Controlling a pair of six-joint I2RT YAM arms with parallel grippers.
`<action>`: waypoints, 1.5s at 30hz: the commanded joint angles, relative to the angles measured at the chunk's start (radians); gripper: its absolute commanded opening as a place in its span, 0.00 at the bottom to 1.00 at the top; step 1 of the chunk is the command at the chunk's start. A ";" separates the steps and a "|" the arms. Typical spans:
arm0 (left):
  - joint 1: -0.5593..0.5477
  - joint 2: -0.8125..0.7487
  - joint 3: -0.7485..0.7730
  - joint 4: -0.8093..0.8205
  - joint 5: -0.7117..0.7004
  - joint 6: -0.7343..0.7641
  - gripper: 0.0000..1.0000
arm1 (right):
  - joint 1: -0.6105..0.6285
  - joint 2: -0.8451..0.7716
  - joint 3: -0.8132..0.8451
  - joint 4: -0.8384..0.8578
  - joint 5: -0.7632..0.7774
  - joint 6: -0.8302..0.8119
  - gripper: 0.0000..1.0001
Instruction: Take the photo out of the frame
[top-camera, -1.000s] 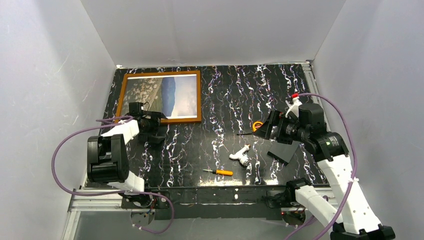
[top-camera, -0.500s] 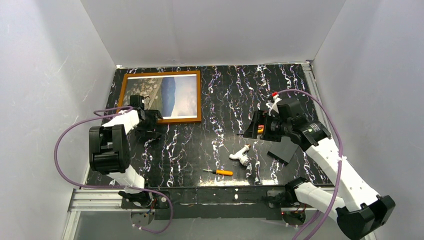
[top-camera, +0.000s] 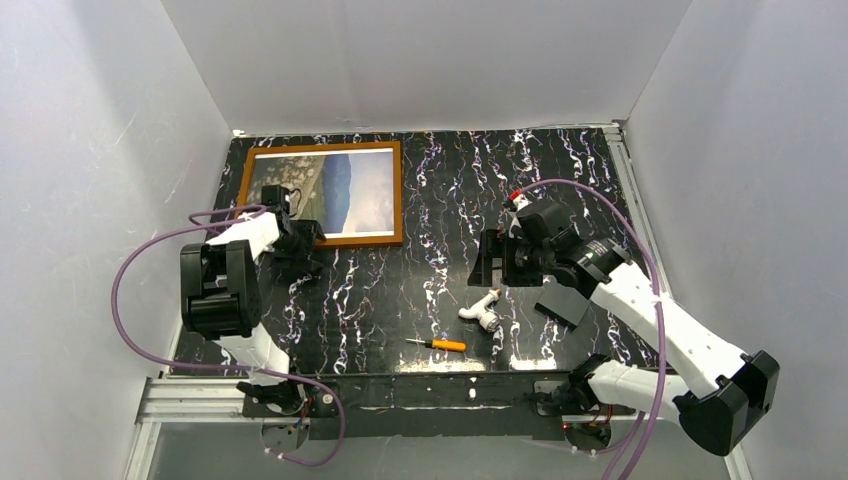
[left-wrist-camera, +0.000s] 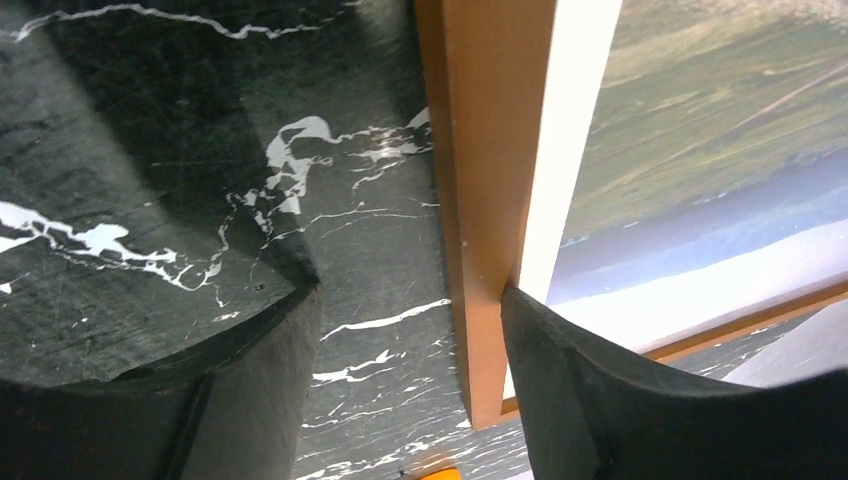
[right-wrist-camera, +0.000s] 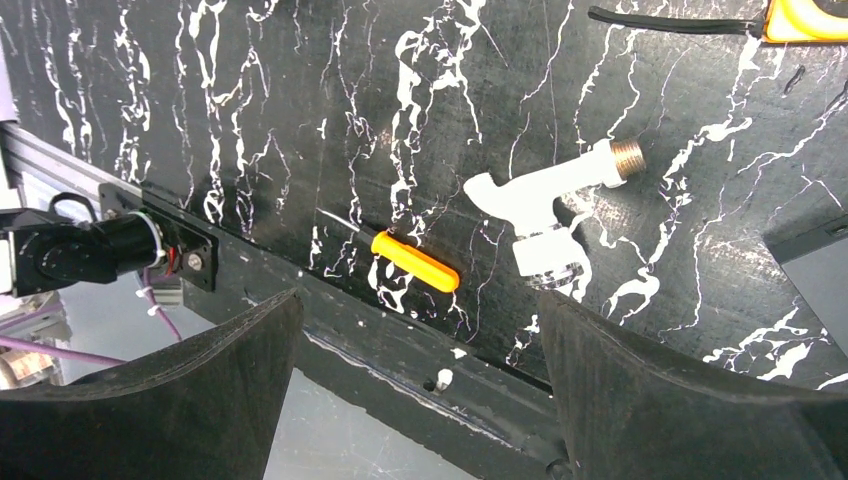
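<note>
The frame (top-camera: 320, 241) lies flat at the table's back left, thin reddish-brown wood around the photo (top-camera: 340, 190). That landscape print faces up inside it. My left gripper (top-camera: 292, 243) sits at the frame's near rail, near its middle. In the left wrist view the wooden rail (left-wrist-camera: 490, 150) runs between my open left gripper (left-wrist-camera: 405, 300). One finger (left-wrist-camera: 620, 400) rests over the photo's (left-wrist-camera: 700, 150) white border and the other finger (left-wrist-camera: 240, 380) stands apart on the table. My right gripper (top-camera: 490, 262) hovers open and holds nothing above mid-table (right-wrist-camera: 418, 300).
An orange-handled screwdriver (top-camera: 440, 344) (right-wrist-camera: 415, 262) and a white plastic fitting (top-camera: 481, 310) (right-wrist-camera: 545, 205) lie near the front centre. A small dark grey panel (top-camera: 565, 300) lies under the right arm. An orange item with a black strap (right-wrist-camera: 805, 20) lies farther back. White walls enclose the table.
My left gripper has shifted back onto the frame's near rail and its jaws have narrowed. My right arm has swung left and forward, away from the grey panel.
</note>
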 joint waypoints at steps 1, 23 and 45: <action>0.000 0.078 -0.031 -0.113 -0.123 0.021 0.62 | 0.038 0.029 0.037 0.038 0.059 0.014 0.94; -0.015 0.135 0.013 -0.192 -0.185 -0.005 0.41 | 0.138 0.119 0.076 -0.018 0.222 -0.027 0.94; -0.026 -0.029 0.054 -0.515 -0.180 0.185 0.00 | 0.226 0.163 0.036 0.162 0.440 -0.376 0.99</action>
